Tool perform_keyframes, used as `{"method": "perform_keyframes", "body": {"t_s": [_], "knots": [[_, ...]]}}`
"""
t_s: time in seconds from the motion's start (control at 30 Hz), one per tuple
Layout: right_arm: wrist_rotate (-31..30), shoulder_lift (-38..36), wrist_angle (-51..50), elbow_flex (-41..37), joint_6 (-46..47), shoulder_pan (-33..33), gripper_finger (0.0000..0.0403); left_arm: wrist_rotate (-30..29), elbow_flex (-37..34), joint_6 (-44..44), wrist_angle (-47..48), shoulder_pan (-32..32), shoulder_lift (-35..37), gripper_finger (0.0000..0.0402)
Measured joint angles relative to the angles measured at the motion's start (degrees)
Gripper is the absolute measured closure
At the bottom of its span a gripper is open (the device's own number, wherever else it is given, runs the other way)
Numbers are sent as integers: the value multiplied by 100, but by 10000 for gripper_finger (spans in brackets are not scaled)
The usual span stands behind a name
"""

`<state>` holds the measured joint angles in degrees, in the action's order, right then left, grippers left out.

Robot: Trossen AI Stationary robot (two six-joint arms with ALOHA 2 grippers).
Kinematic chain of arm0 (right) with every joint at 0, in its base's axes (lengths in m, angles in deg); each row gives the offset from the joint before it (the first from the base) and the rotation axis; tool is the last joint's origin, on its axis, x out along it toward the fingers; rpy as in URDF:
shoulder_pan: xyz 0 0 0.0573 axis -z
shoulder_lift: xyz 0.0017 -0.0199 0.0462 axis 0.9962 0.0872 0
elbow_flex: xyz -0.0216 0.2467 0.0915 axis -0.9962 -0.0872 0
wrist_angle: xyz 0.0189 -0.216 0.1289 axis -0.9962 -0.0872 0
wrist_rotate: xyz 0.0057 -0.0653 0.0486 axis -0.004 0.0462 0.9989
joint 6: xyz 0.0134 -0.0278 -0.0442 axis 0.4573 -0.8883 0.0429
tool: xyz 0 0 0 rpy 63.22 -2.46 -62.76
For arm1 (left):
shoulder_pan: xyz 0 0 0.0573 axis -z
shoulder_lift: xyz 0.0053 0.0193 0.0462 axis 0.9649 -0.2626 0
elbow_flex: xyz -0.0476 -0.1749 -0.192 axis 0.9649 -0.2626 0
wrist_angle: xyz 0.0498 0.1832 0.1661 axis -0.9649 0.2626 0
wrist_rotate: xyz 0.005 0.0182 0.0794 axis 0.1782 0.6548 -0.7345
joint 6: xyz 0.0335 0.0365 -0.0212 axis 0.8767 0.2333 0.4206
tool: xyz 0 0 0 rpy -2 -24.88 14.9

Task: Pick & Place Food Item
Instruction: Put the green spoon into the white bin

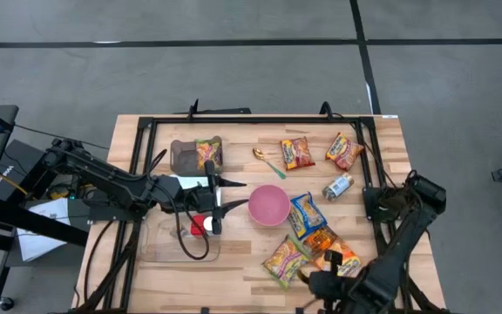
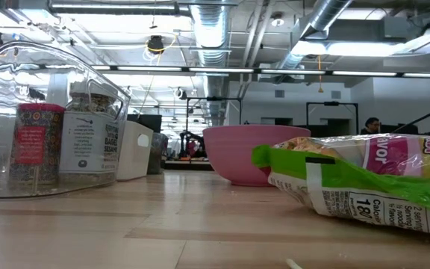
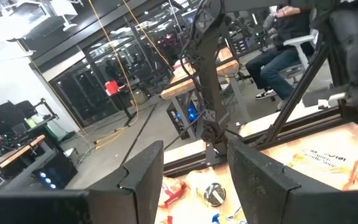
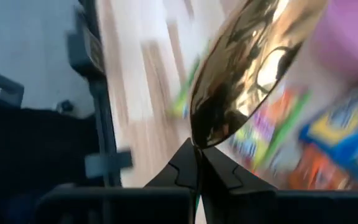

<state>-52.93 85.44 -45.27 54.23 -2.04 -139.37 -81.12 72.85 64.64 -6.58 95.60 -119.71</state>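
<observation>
I see the right claw [image 4: 197,163] pinching a shiny gold spoon [image 4: 247,68] near the round pink plastic bowl [image 1: 269,205], left claw [image 1: 225,194] spread beside that bowl over the wooden desk [image 1: 234,262].

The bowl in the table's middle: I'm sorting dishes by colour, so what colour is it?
Pink. The bowl shows best in the high view, plain with no pattern.

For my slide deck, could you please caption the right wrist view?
Right gripper, jaws shut on a gold spoon, above snack packets on the wooden table.
</observation>
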Motion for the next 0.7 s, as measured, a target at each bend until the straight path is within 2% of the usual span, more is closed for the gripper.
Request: {"method": "perform_keyframes", "body": {"t_s": [0.1,0.17,0.43,0.57,0.7], "knots": [[-548,0,14,211,-618,-38,402,65,0,-151,-1,1,-6,229],[-767,0,20,242,-951,-25,402,311,-2,-288,8,0,-20,229],[-888,0,5,242,-1987,232,402,2156,-4,-764,220,32,-249,229],[-1009,0,31,242,-2456,332,402,2263,-7,-813,52,92,-578,229],[-1030,0,50,242,-2861,418,402,2280,-7,-1070,-504,89,-983,229]]}}
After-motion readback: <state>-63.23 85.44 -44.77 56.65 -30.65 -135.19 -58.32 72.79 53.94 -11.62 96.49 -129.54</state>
